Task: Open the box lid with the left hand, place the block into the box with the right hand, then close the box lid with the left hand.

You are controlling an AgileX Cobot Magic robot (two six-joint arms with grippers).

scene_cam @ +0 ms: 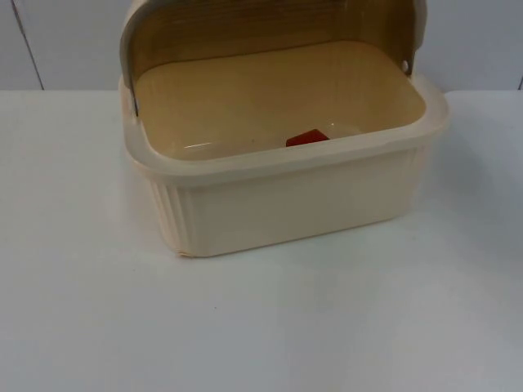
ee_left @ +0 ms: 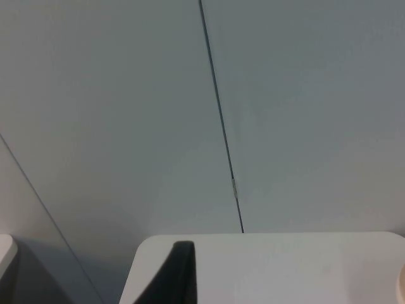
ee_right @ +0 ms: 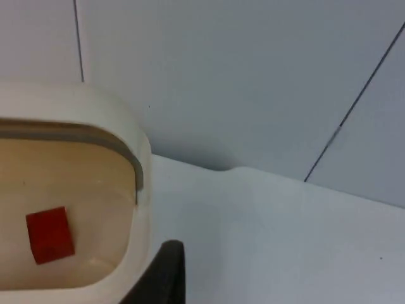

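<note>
The cream plastic box (scene_cam: 286, 196) stands on the white worktop (scene_cam: 261, 327) near the grey partition wall (ee_left: 285, 114), its ribbed front toward the camera and its long axis running across the worktop from the left arm's side to the right arm's side. Its lid (scene_cam: 270, 28) is swung up and back on side pivots, so it arches over the rear of the opening with its brownish inner face showing toward the front. The red block (scene_cam: 307, 137) already lies on the floor of the box, close behind the front wall and a little toward the right arm's side of the middle; in the right wrist view the block (ee_right: 49, 234) sits flat inside, well below the rim. So, judging from how things lie, opening and placing are done and closing the lid is what remains. That move turns on where the raised lid lies from the left gripper (ee_left: 174, 278): the left wrist view looks past a worktop corner at the wall, with just a sliver of cream at the picture's edge (probably the box), so the lid seems to lie off to that gripper's side rather than ahead of it, and the arm would need to swing toward the box's rear before pulling the lid forward and down. The right gripper (ee_right: 166, 278) hangs well above the height of the box's rim (ee_right: 142, 183). Whether the fingers of either gripper are apart or together I cannot tell.
</note>
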